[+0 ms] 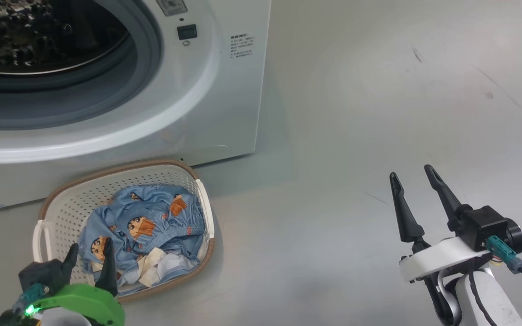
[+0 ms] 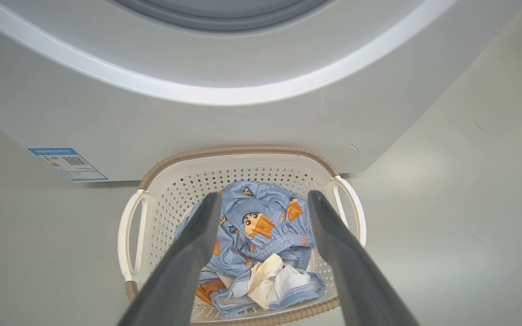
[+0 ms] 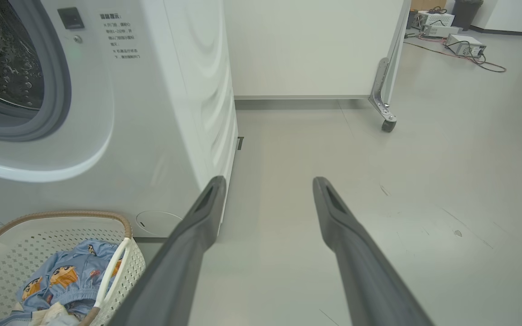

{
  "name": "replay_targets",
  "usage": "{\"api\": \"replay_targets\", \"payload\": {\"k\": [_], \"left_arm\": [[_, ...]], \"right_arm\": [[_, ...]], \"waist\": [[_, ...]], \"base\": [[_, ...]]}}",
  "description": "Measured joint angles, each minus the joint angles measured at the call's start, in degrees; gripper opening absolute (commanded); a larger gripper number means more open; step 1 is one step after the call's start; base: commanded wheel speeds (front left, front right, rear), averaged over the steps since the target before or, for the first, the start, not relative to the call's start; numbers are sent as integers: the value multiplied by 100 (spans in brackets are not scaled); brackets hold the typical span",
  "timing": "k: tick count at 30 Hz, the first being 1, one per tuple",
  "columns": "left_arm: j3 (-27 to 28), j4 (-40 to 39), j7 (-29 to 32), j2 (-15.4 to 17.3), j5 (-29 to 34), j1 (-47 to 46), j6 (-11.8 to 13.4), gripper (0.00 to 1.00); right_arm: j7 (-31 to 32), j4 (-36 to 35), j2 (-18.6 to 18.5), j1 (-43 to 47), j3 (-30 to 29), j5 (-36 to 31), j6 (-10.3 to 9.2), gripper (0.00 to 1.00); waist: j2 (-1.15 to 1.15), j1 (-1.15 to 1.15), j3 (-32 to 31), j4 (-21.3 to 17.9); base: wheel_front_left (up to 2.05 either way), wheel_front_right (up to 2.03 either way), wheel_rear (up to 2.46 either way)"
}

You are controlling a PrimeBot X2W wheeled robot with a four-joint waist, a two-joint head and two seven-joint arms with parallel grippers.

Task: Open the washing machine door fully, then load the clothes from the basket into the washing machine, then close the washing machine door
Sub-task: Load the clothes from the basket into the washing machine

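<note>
Evidently loading is in hand: the clothes (image 1: 152, 217) lie heaped in the basket (image 1: 107, 174) just near of the washer (image 1: 224, 113), its drum (image 1: 25, 36) open, so the left gripper (image 1: 90, 244), fingers apart over them, must drop and close, while the right gripper (image 1: 410, 171) hangs spread and empty well to the right

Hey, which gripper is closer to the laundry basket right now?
Left. The left gripper hangs open above the basket's near edge, fingers pointing at the clothes inside. The right gripper, also open, is well off to the basket's right, above the floor.
</note>
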Motion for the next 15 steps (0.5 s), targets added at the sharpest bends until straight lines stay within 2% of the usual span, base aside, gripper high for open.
{"api": "replay_targets", "payload": {"k": [8,15], "left_arm": [[-15,566,583,260,-33,-745,-92,100],[62,1049,1105,325,-350,-1405,-142,100]], "right_arm": [[0,-169,7,-394,203,0,0,100],[0,-356,13,-647,254,0,0,100]], "waist": [[0,0,643,-257],[0,1,1228,-437]], "base": [[0,0,0],[0,0,0]]}}
